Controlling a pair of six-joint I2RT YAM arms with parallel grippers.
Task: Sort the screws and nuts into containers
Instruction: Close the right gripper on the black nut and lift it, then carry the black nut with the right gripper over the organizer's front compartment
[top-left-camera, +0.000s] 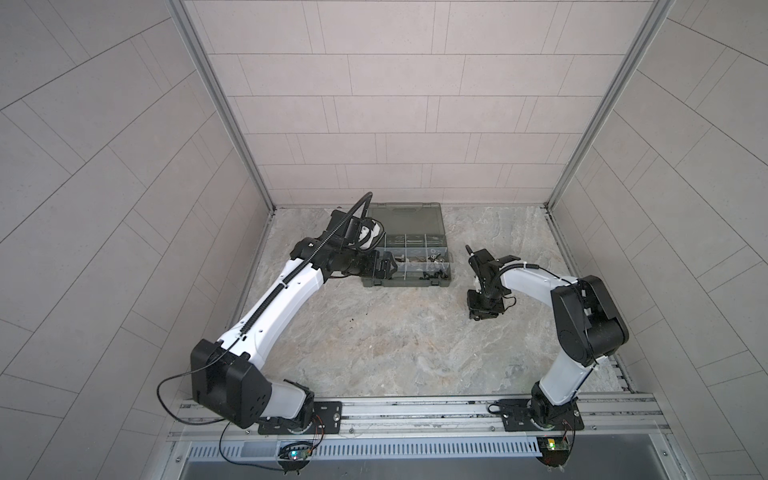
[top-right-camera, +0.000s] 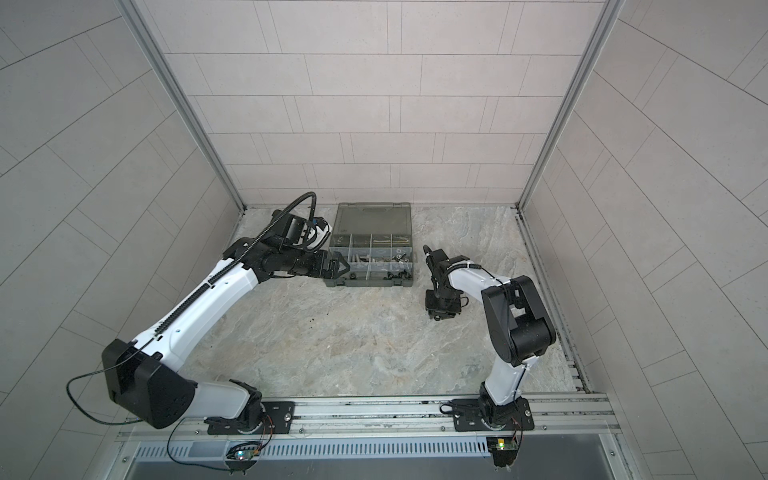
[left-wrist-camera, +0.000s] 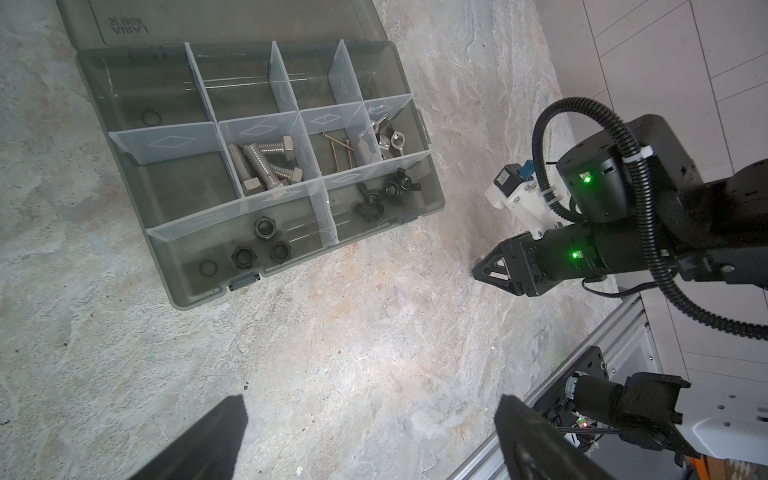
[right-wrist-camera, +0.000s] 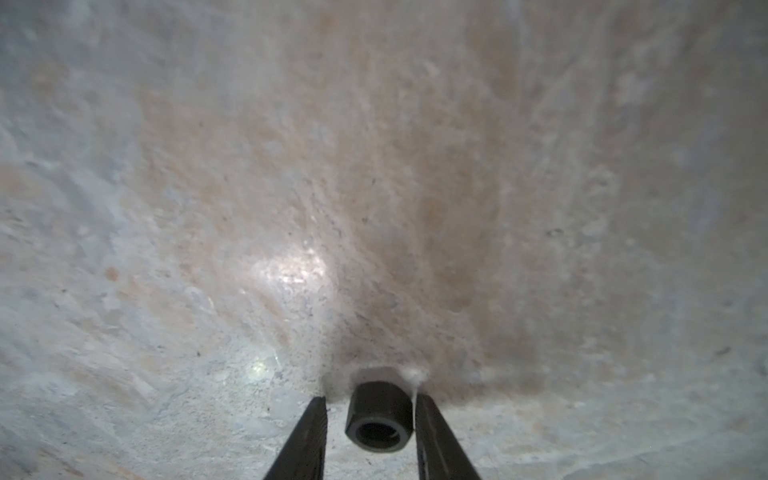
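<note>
One black nut (right-wrist-camera: 378, 419) lay on the table (right-wrist-camera: 374, 166) between the right gripper's (right-wrist-camera: 370, 398) narrow-set fingers, a gap beside one finger, seemingly centred for a pinch. Ahead of the left gripper's (left-wrist-camera: 372, 401) wide, empty fingers sat the case (left-wrist-camera: 178, 183) holding other nuts (left-wrist-camera: 266, 228).

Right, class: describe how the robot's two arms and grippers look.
Left arm and right arm: white link shells, black joints. Black ribbed cable conduit runs along each. Green lights glow near the right gripper; its black fingers have triangular cut-outs. The left gripper is black too.
</note>
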